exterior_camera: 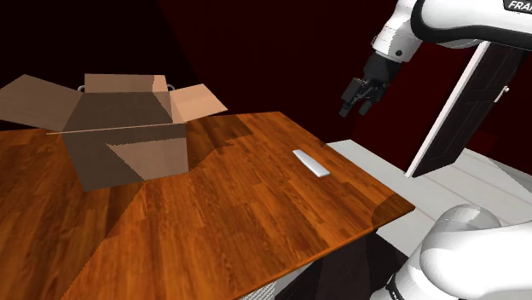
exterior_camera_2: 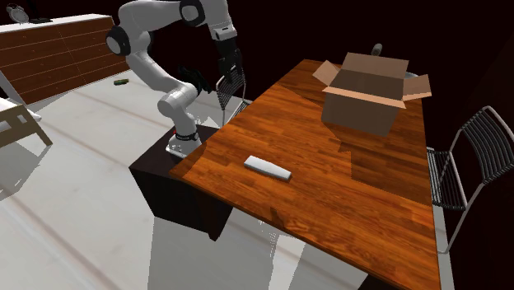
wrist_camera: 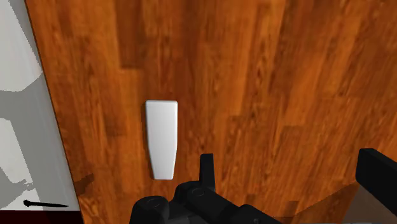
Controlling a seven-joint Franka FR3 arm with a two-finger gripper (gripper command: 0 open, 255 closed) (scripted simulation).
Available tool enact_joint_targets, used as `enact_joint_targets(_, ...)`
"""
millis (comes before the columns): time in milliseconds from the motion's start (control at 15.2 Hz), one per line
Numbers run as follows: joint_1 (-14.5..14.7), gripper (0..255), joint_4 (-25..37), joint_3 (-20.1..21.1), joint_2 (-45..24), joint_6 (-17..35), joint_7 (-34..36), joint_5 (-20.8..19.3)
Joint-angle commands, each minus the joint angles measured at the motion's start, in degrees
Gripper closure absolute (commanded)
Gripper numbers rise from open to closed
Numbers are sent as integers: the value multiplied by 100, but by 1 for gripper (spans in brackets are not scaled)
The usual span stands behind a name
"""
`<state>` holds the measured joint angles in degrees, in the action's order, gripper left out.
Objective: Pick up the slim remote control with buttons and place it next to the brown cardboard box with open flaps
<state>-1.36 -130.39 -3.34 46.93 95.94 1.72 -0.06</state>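
Observation:
A slim, plain white remote [exterior_camera: 310,162] lies flat on the wooden table [exterior_camera: 213,222], close to the edge nearest the arm. It also shows in the second exterior view [exterior_camera_2: 268,168] and the wrist view [wrist_camera: 161,139]. The brown cardboard box [exterior_camera: 128,128] [exterior_camera_2: 371,99] stands with open flaps at the table's far end. My black gripper [exterior_camera: 358,98] [exterior_camera_2: 228,70] hangs in the air well above the table edge, beyond the remote. Its fingers stand apart, open and empty [wrist_camera: 292,172]. The remote lies outside the left finger [wrist_camera: 207,168], not between the two.
The table edge [wrist_camera: 54,127] runs close beside the remote, with pale floor below. A wire chair [exterior_camera_2: 469,156] stands at the table's far side and another [exterior_camera_2: 232,82] behind the arm. A dark door panel [exterior_camera: 465,111] leans near the arm. A wooden dresser [exterior_camera_2: 58,49] stands far off.

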Motion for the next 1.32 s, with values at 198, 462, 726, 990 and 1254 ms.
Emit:
enact_joint_targets(198,-43,0,-124,-125,-421,411,-90,-73)
enact_joint_targets(462,-93,0,-203,-295,-1054,944,-207,-153)
enact_joint_targets(726,-138,0,-180,-464,-1758,1449,-328,-201)
enact_joint_targets(990,-175,0,-56,-632,-2522,1912,-458,-210)
enact_joint_targets(1254,-211,0,168,-790,-3332,2318,-605,-166)
